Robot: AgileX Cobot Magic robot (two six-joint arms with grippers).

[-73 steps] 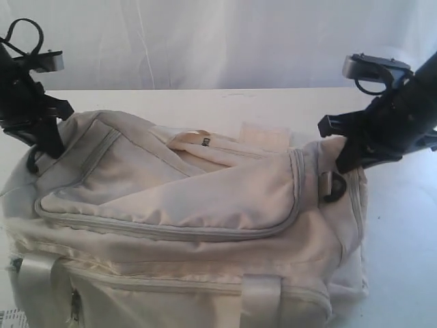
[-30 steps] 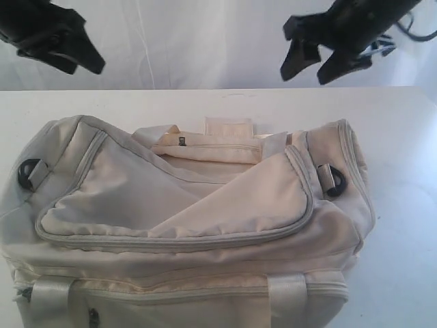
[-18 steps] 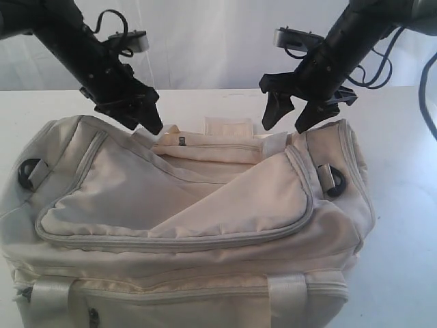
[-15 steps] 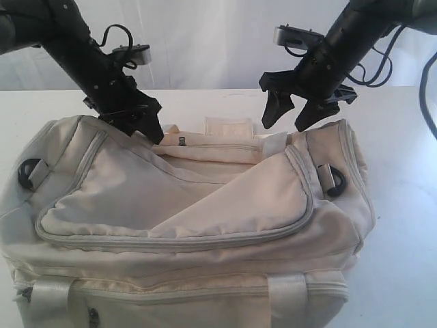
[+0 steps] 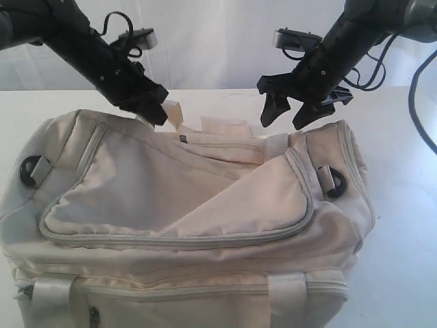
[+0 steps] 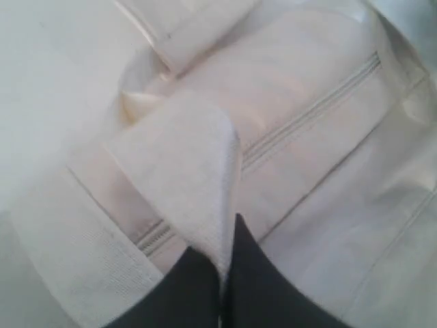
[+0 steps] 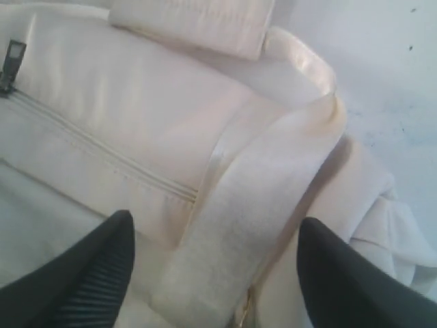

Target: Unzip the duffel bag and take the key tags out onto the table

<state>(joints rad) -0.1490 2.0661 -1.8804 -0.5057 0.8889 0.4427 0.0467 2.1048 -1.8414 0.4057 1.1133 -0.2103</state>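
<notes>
Closest to me, the duffel bag [image 5: 191,205] fills the foreground, lying on its side on the white worktop [image 5: 403,219]. Two pale carry straps [image 5: 51,301] run over its near face, and a small zip pull [image 5: 92,316] hangs between them. Above that, a big curved flap edged with a grey zipper [image 5: 177,240] lies closed across the top. A black D-ring [image 5: 27,171] sits at the bag's left end and a second D-ring [image 5: 334,183] at its right end.

At the bag's far edge, my left end effector [image 5: 153,108] is clamped on a strip of pale webbing [image 6: 184,171] and holds it raised just above the fabric. The wrist view is soft, so I can't say for certain which strap this strip belongs to. My right end effector [image 5: 285,116] hangs above the far right corner with its jaws spread wide and nothing between them. In its wrist view a looped webbing strap [image 7: 266,198] lies below the gap and another closed zipper [image 7: 102,154] runs beside it. Bare worktop stretches behind the bag.
</notes>
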